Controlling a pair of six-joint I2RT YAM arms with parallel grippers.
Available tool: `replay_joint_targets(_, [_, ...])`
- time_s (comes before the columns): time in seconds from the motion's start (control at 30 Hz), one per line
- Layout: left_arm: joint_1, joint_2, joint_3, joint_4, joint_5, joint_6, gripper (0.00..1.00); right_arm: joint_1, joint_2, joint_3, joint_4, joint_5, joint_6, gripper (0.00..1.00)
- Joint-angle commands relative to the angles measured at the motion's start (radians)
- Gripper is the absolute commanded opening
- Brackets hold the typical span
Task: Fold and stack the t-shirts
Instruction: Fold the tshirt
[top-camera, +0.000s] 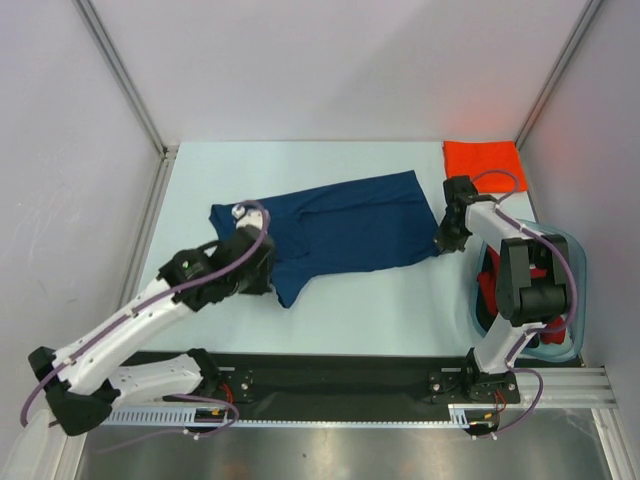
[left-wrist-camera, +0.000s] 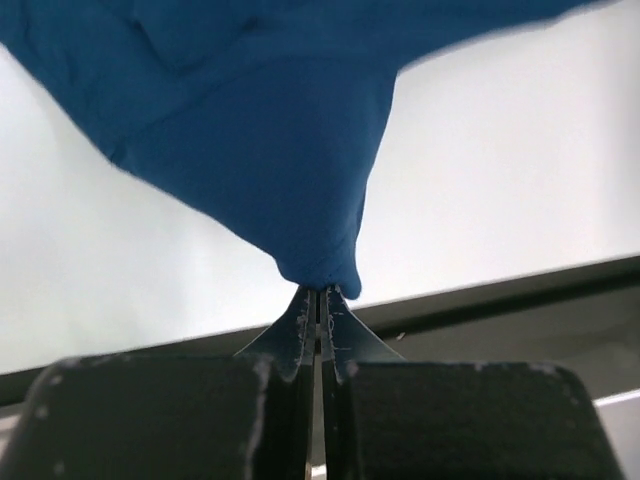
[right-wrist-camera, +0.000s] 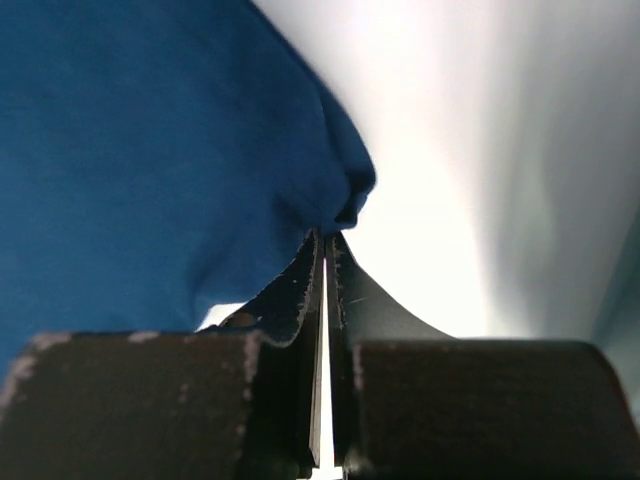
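I see the navy blue shirt (top-camera: 345, 225) lying spread out in the middle of the table (top-camera: 380, 315). My left gripper (left-wrist-camera: 318, 292) has its jaws pressed together on a bunch of cloth at the shirt's near left edge. My right gripper (right-wrist-camera: 325, 236) pinches the shirt's right corner the same way. An orange shirt (top-camera: 482, 158) lies flat in the far right corner. A red shirt (top-camera: 487, 290) sits in the tub (top-camera: 577, 300) at the near right.

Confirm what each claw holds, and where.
Both hold the navy t-shirt: left claw pinches a fold at its left end, right claw its right corner.
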Motion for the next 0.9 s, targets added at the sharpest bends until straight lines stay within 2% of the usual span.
replay_joint_targets(0.0, [0.132,0.107,0.123,0.112,0.104,0.111,0.00,0.001,-0.019,0.092,-0.054,0.002,-0.049,0.00])
replay_joint_targets(0.23, [0.320,0.349,0.294,0.134,0.159,0.217,0.01,0.007,0.064,0.226,-0.068,-0.070,-0.089,0.00])
replay_joint_targets(0.43, [0.483,0.429,0.334,0.195,0.199,0.252,0.00,0.004,0.174,0.391,-0.128,-0.076,-0.105,0.00])
replay_joint_targets(0.87, [0.609,0.592,0.484,0.264,0.151,0.264,0.01,-0.043,0.372,0.666,-0.206,-0.102,-0.154,0.00])
